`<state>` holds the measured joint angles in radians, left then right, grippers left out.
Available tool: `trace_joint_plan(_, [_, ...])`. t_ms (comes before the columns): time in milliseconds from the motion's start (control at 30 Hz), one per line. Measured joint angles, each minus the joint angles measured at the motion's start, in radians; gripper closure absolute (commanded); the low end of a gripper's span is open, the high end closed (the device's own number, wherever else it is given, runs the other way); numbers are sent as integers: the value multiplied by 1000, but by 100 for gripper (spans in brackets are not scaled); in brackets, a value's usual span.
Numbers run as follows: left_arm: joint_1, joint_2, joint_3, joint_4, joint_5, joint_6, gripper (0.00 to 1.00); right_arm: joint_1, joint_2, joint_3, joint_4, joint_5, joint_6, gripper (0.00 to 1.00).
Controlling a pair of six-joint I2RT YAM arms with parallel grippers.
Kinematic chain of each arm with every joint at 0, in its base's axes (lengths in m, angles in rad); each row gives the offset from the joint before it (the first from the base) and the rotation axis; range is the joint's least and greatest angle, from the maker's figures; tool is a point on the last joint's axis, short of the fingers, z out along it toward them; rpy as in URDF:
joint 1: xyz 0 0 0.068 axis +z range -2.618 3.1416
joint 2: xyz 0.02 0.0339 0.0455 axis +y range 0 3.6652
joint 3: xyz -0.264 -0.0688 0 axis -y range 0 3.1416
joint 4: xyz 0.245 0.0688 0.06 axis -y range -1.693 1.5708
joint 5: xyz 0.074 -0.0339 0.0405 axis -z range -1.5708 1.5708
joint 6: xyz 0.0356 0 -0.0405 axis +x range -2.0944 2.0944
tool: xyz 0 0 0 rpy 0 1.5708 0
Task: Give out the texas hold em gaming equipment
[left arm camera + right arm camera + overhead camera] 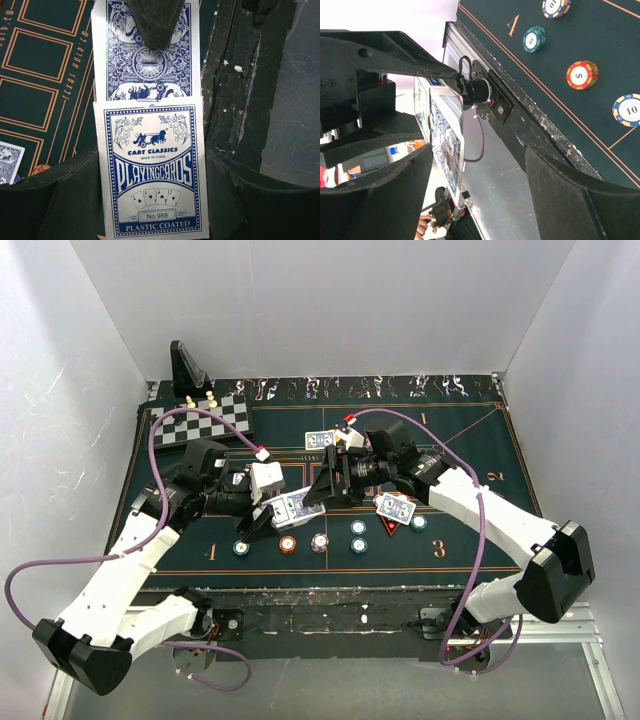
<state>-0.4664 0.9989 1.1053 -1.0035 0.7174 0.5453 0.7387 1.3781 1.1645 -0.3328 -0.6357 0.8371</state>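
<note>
My left gripper (152,170) is shut on a blue-and-white playing card box (150,200), held above the table's near edge. A blue-backed card (147,65) sticks out of the box's far end, and a dark fingertip (155,20) of my right gripper rests on it. From above, the box (293,508) hangs between both grippers, with the right gripper (325,488) reaching in from the right. In the right wrist view the jaws (480,160) stand open and the card (446,145) sits at a slant beside the left finger. Other cards (320,440) (395,507) lie on the felt.
Several poker chips (288,543) (358,528) (418,522) lie in a row near the front of the green felt mat (470,450). A chessboard with pawns (200,423) and a black angled stand (188,365) sit at the back left. White walls close in three sides.
</note>
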Motion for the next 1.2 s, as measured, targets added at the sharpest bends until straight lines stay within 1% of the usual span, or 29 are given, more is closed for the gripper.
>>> trace_joint_plan(200, [0,0,0,10,0,-3,94,11,19,1,26,-1,26,37])
trace_joint_plan(500, [0,0,0,10,0,-4,94,10,16,0,45,3,32,42])
trace_joint_plan(1200, [0,-8,0,10,-4,-7,94,-73,-71,-49,34,4,40,61])
